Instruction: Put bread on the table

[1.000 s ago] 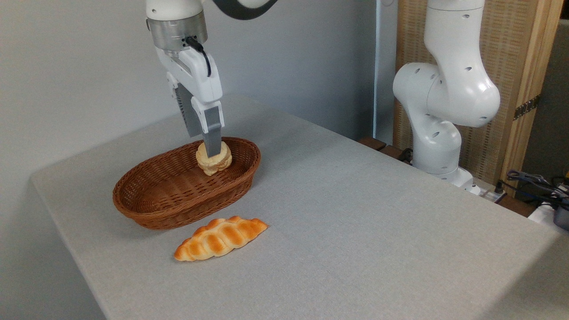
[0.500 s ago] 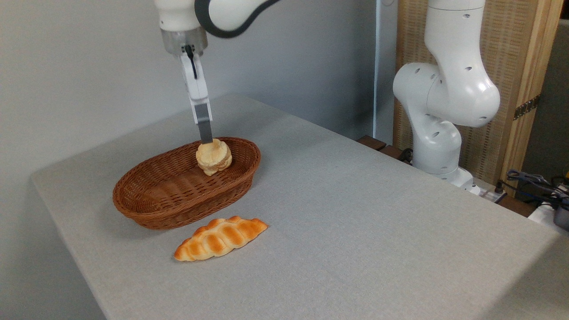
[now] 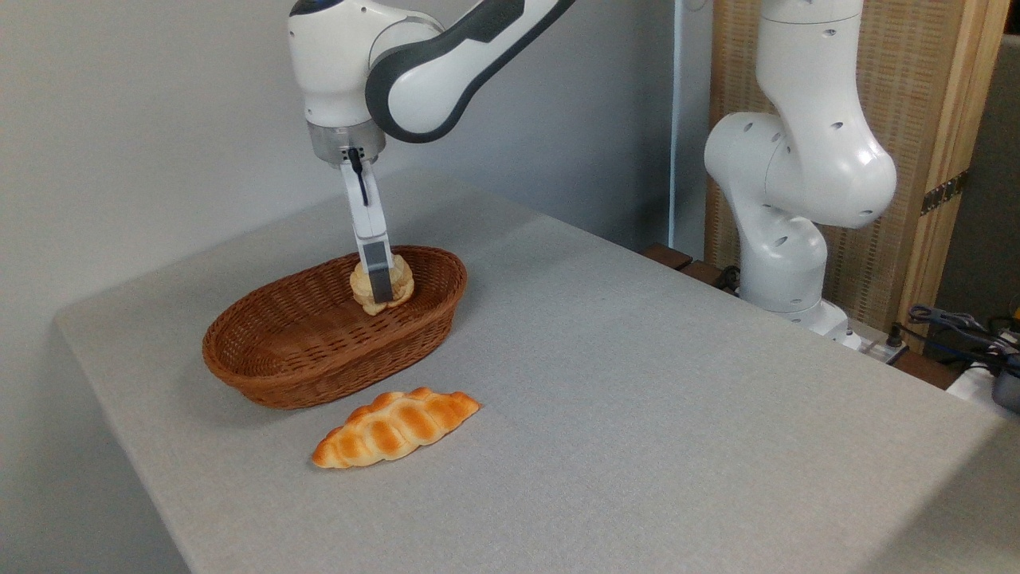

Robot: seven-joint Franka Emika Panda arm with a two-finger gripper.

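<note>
my hand (image 3: 381, 288) points straight down into the basket, seen edge-on from this camera. only one grey finger (image 3: 382, 279) shows, lying across the front of the small round knotted bun, golden-orange with paler folds (image 3: 368, 285). the other finger is hidden behind the bun or behind the near finger, so i cannot tell whether the hand is clamped on the bun or just straddling it. a black cable runs down the white hand body above the finger.

the bun sits right of centre in the brown oval wicker basket (image 3: 319, 359), just inside the rim. it rests in the basket. the rest of the basket interior shows bare weave.

the basket stands on the large light grey fabric-textured table with rounded corners (image 3: 637, 383), toward its left side. just in front of the basket, apart from its wall, lies a long pointed braided loaf, orange-brown on the ridges and paler in the creases (image 3: 396, 426), angled with its right tip farther back.

my white arm with dark grey joint cover (image 3: 434, 60) reaches in from the upper right. its base column (image 3: 797, 175) stands off the table's far right edge, in front of a woven tan panel in a pale wood frame (image 3: 916, 96). dark cables (image 3: 956, 327) lie beside the base at the right. plain grey wall behind.
</note>
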